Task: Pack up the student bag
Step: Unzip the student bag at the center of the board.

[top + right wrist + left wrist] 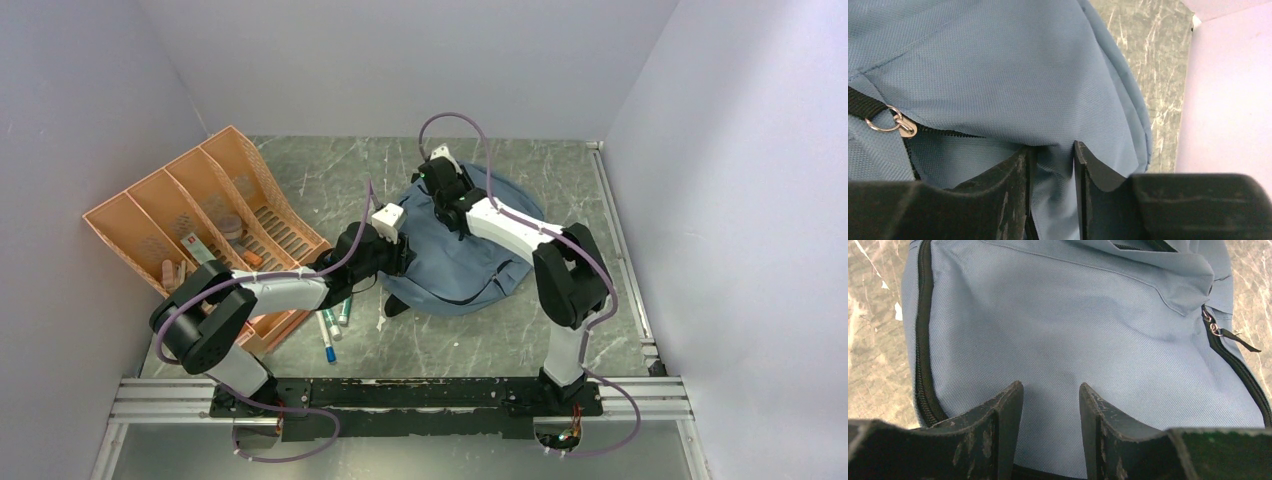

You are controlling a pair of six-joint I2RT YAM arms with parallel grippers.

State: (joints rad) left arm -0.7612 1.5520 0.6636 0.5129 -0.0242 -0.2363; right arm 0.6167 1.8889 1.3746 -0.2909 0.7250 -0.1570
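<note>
The student bag [470, 268], grey-blue fabric with black zipper trim, lies flat in the middle of the table. My left gripper [403, 255] is at the bag's left edge; in the left wrist view it [1050, 385] stands open over the smooth front panel [1073, 315], with nothing pinched. My right gripper [440, 195] is at the bag's far side. In the right wrist view it [1052, 147] has a fold of the bag's fabric [998, 65] between its fingers, just right of a metal zipper pull [900, 125] on a partly open zipper.
An orange compartment tray [130, 215] leans at the left wall with several small items in it. A few pens [330, 325] lie on the table between the tray and the bag. Side walls stand close on both sides, and a metal rail [400, 395] runs along the near edge.
</note>
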